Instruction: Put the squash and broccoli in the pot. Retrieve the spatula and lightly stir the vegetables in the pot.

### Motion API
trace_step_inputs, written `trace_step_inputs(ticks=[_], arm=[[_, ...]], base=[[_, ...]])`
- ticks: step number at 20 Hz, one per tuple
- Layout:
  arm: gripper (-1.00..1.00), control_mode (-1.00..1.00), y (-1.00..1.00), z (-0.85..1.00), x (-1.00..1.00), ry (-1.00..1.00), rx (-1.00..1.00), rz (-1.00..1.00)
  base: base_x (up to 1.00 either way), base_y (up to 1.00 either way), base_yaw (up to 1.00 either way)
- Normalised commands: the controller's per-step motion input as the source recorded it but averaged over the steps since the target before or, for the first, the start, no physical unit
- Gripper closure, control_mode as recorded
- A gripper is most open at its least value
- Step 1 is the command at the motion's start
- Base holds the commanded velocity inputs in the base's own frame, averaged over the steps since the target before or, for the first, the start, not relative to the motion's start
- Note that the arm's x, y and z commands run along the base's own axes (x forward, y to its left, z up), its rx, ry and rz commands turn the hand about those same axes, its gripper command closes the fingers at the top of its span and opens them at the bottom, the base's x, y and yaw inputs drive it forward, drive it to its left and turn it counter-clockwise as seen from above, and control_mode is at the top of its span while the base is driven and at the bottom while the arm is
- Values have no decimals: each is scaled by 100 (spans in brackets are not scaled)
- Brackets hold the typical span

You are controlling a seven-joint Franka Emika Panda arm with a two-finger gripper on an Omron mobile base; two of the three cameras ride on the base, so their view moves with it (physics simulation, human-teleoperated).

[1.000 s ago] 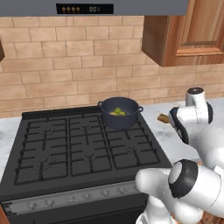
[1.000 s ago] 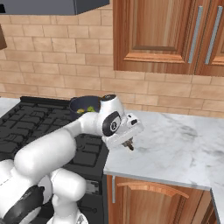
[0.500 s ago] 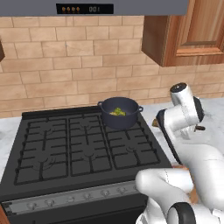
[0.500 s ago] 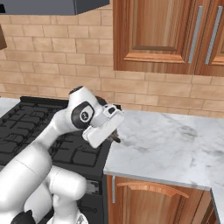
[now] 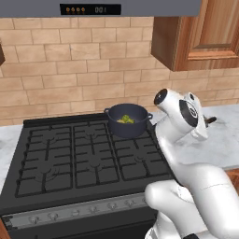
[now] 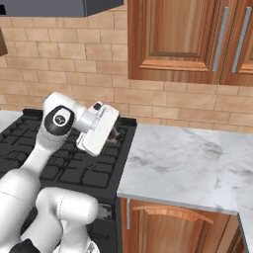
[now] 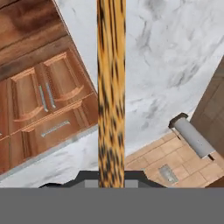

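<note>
The dark blue-grey pot (image 5: 127, 122) stands on the stove's back right burner. Inside it the vegetables (image 5: 125, 119) lie as small yellow and green lumps; squash and broccoli are too small to tell apart. My gripper (image 7: 111, 177) is shut on the spatula (image 7: 111, 87), a brown, yellow-streaked wooden stick running straight up the hand view. From the left base the hand (image 5: 193, 116) hangs right of the pot, above the counter's edge, with a dark tip (image 5: 211, 120) sticking out. From the right base the hand (image 6: 99, 129) hovers over the stove's right side, and my arm hides the pot.
The black stove (image 5: 70, 158) fills the left, its grates bare apart from the pot. A marble counter (image 6: 188, 163) runs to the right, with wooden cabinets (image 6: 188, 39) above and a brick wall (image 5: 70, 79) behind. A range hood (image 5: 93, 7) hangs over the stove.
My arm has swung left from the marble counter toward the stove, carrying the spatula. The pot and its vegetables have stayed put.
</note>
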Motion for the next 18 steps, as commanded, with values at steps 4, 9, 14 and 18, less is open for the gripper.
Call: trace_step_inputs(ticks=[4,9,14,18], arm=[[100,-100,44,31,0,6,-42,25],[100,-100,46,26,7,-2,-37,19],[100,-100,38,47,28,20,-28,11],[100,-100,29,58,22,41,-11,8]], base=[[0,0,0],[0,0,0],[0,0,0],[0,0,0]])
